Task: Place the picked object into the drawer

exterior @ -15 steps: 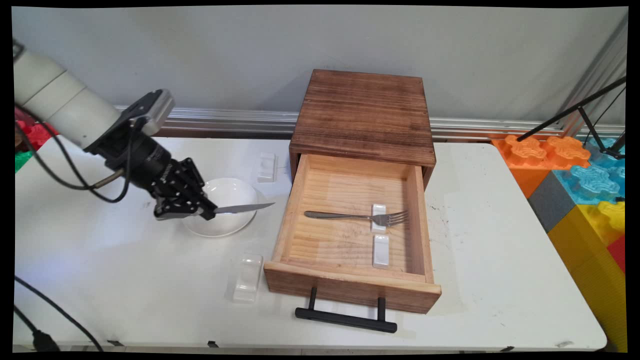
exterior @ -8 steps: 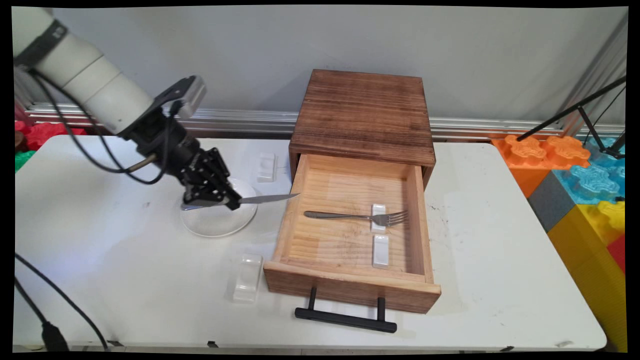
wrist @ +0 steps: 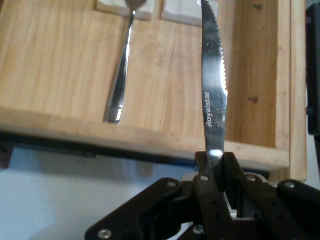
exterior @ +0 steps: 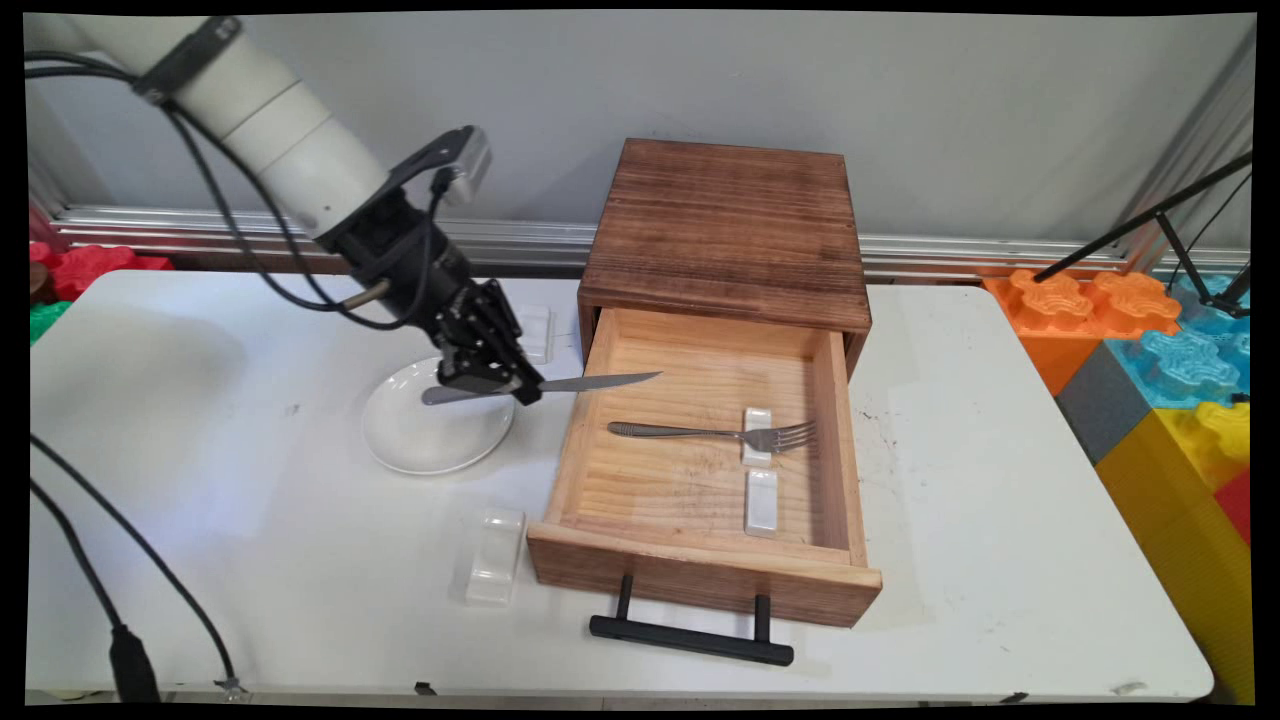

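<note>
Rightward from over the plate (exterior: 425, 435), my end effector (exterior: 520, 385) carried the knife (exterior: 590, 382).
It grips the knife, blade tip past the open drawer's (exterior: 700, 560) left edge.

We see the gripper (exterior: 518, 384), clamped on the knife (exterior: 560, 385), carried rightward and slightly up from over the white plate (exterior: 420, 440); the blade tip now reaches past the open drawer's (exterior: 700, 560) left wall, and the plate lies mostly uncovered.
</note>
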Controlling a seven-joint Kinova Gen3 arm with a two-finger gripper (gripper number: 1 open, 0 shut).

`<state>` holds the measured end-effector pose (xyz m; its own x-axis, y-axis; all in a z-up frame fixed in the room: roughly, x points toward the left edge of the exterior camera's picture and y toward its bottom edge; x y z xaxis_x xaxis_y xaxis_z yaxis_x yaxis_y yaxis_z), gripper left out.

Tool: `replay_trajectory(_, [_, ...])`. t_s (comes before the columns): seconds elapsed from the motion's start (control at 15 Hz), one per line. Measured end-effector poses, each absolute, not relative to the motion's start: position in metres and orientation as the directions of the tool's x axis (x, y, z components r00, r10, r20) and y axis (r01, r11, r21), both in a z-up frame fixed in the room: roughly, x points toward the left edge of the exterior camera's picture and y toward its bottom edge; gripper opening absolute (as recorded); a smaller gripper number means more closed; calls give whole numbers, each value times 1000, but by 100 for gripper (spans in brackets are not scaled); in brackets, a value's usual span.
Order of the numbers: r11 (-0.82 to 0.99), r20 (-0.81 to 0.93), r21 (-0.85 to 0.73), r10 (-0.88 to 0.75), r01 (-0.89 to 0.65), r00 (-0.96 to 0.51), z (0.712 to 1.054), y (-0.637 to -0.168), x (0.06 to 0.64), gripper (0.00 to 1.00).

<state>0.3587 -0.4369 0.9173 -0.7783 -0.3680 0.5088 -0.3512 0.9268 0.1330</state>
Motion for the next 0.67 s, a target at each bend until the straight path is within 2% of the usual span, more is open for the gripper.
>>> replay_trajectory(0.67, [938, 540, 142, -340, -315, -770, 916, -468, 295, 0])
